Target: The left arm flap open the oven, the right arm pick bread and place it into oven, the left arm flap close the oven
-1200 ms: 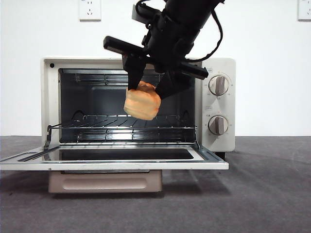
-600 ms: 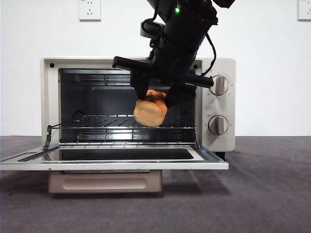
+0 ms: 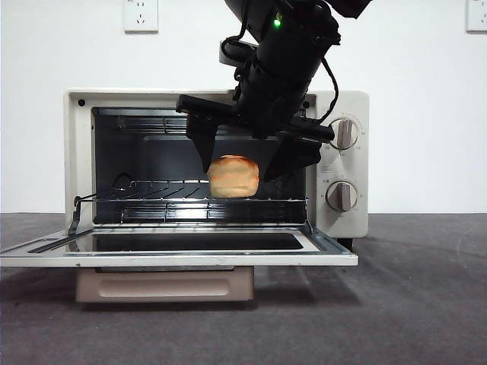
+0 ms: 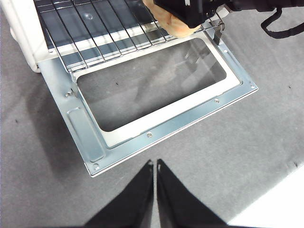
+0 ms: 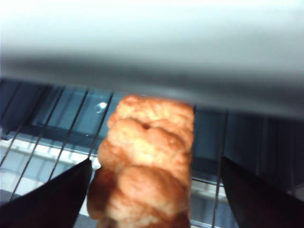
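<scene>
The cream-white oven stands with its glass door flapped down flat. The golden-orange bread lies on the wire rack inside, right of the middle. My right gripper reaches into the oven mouth from above, open, with one jaw on each side of the bread. In the right wrist view the bread sits between the spread jaws of the right gripper. My left gripper is shut and empty, above the grey table in front of the door. The bread shows there too.
Two round knobs are on the oven's right panel. The beige handle hangs under the open door. The oven's top edge is close above the right gripper. Grey table surface lies around the oven.
My right gripper carried the bread to the right and into the oven, lowered it onto the rack, and opened its jaws. The bread now rests on the rack.
</scene>
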{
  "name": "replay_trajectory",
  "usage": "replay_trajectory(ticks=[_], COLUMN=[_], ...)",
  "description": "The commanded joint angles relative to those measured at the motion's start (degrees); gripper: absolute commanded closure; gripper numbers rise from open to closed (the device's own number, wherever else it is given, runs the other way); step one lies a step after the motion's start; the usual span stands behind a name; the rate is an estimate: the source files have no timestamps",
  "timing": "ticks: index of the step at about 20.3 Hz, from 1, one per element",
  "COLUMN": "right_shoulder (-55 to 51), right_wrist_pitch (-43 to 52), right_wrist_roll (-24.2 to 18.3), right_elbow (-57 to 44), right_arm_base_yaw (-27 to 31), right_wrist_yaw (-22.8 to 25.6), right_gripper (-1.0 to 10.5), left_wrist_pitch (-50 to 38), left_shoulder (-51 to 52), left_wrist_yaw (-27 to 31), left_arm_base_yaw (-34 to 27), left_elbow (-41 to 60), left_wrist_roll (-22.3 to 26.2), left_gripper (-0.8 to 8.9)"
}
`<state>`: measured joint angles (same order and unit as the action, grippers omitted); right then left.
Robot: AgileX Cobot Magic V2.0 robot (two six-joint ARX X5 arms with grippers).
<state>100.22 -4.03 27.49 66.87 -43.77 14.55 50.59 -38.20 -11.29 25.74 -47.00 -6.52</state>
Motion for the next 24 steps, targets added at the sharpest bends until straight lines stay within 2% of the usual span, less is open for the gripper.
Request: replay_trajectory(ticks=[1,6,11,16,20,24], right_shoulder=[0.7,-2.6,-9.3,-18.5,-24.7,-30.4], right_wrist_pitch=[0.1,-1.1,-7.2,-15.8,-22.7,-31.2], right_wrist_roll=[0.5,0.2,-2.0,-11.1,-17.1,-21.1], right_elbow=[1.2,1.2,1.2,1.2,1.2,1.2], right_arm_base_yaw=[-0.7,-1.6,-3.1,-3.7,-3.7,-3.7], right_wrist_yaw=[-0.2,-0.2,-4.5,-10.7,-11.1,-11.2], right_gripper=[5.0,5.0,5.0,5.0,5.1,5.1], left_wrist_pitch=[-0.4,-0.4,-0.6,-0.9,-1.4,-2.6], left_shoulder=[-0.2,-0.2,-0.2,-0.2,-0.2,-0.2], left_wrist_yaw=[0.0,0.0,0.0,0.0,0.0,0.0], left_arm_base_yaw=[0.2,0.2,0.2,0.2,0.2,0.2], left_elbow=[-0.2,-0.2,-0.2,-0.2,-0.2,-0.2], left_wrist_roll=[1.0,1.0,1.3,1.3,1.3,1.1], left_gripper=[7.98,7.98,7.98,7.98,7.98,7.98])
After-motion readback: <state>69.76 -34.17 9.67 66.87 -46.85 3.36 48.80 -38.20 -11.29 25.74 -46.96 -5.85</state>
